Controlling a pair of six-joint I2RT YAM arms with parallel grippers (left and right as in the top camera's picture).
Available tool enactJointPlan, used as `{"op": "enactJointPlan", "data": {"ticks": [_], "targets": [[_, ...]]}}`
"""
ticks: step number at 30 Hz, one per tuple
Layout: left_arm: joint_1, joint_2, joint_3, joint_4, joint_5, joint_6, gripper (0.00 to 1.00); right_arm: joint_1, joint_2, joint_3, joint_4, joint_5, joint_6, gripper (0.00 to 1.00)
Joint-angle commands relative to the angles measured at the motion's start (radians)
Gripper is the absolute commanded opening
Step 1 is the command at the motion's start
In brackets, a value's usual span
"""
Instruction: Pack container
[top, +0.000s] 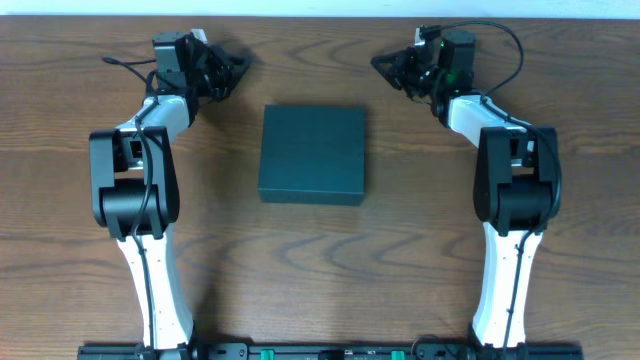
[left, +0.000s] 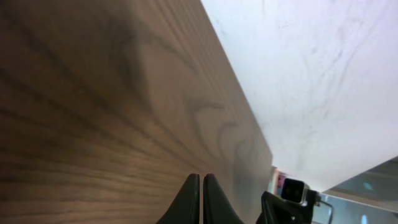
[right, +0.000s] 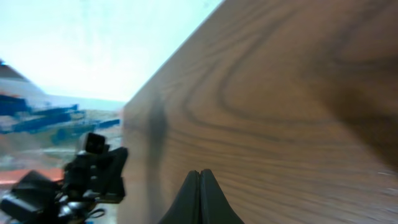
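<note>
Worktop (top: 320, 260): dark brown wood grain that fills the overhead view and carries everything else.
Left arm (top: 135, 190): white and black, rising from the near edge and bent so its wrist sits at the far left of the worktop.
Right arm (top: 515, 190): mirrors the other, with its wrist at the far right.
Container (top: 313, 154): dark teal-green box lying flat with its lid down, in the middle of the worktop between the two arms, well apart from both.
Left pincer (left: 201, 180): closed, the two black fingers pressed together with nothing between them, low over bare wood.
Right pincer (right: 199, 174): closed in the same way, empty, its tips meeting over bare wood near the far edge.
</note>
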Motion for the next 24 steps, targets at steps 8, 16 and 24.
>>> {"op": "enactJointPlan", "data": {"ticks": [8,16,24], "targets": [[-0.019,-0.534,0.032,-0.594,-0.341,0.59,0.06,0.023,-0.454,0.068,-0.568,0.203,-0.505,0.02],[-0.032,-0.923,0.031,-1.103,-0.377,0.76,0.06,0.096,-0.857,0.068,-1.144,0.406,-0.715,0.02],[-0.053,-1.322,-0.234,-1.192,-0.377,0.809,0.06,0.207,-1.316,-0.196,-1.318,0.574,-0.762,0.02]]}}
